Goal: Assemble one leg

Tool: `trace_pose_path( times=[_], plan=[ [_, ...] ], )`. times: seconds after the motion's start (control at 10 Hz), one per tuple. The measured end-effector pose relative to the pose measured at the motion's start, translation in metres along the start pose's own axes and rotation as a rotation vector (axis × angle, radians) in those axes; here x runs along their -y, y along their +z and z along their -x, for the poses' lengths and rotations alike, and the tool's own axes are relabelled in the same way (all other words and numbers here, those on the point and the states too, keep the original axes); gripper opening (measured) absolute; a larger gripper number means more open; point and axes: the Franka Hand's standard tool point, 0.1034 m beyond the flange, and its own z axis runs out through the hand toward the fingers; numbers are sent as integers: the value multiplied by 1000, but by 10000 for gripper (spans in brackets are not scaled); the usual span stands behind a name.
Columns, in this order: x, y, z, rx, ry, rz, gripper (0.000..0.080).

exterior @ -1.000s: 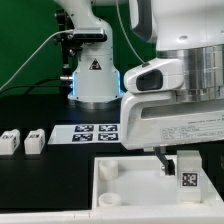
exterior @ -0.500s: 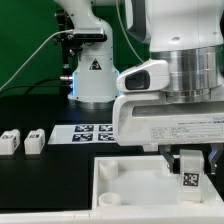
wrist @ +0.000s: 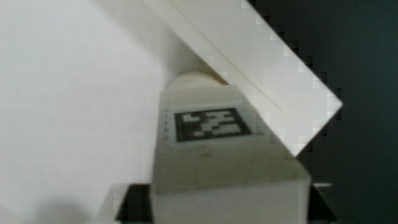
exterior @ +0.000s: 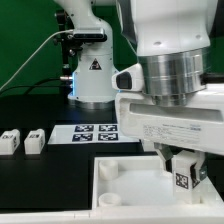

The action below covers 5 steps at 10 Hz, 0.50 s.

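My gripper (exterior: 182, 168) is shut on a leg (exterior: 183, 178), a small white square peg with a black-and-white tag, and holds it upright over the white tabletop panel (exterior: 130, 185) near its corner at the exterior view's right. In the wrist view the leg (wrist: 217, 140) runs out from between the dark fingers (wrist: 139, 200) to the tabletop's raised rim (wrist: 249, 60). Its far end sits against that rim; whether it is in a socket is hidden. Two more legs (exterior: 10, 141) (exterior: 35, 139) lie on the black table at the exterior view's left.
The marker board (exterior: 96, 133) lies flat behind the tabletop. The arm's base (exterior: 92, 75) stands behind it, with a green backdrop. A round socket (exterior: 108, 168) shows in the tabletop's corner at the exterior view's left.
The arm has turned and shifted slightly toward the exterior view's left, with the held leg staying near the same corner of the tabletop.
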Motion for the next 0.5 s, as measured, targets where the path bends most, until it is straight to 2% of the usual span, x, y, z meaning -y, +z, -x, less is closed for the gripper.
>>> trace_pose_path(
  times=[0.2, 0.5],
  plan=[
    [-2, 0, 4, 5, 281, 2, 303],
    [3, 3, 18, 49, 682, -16, 302]
  ],
)
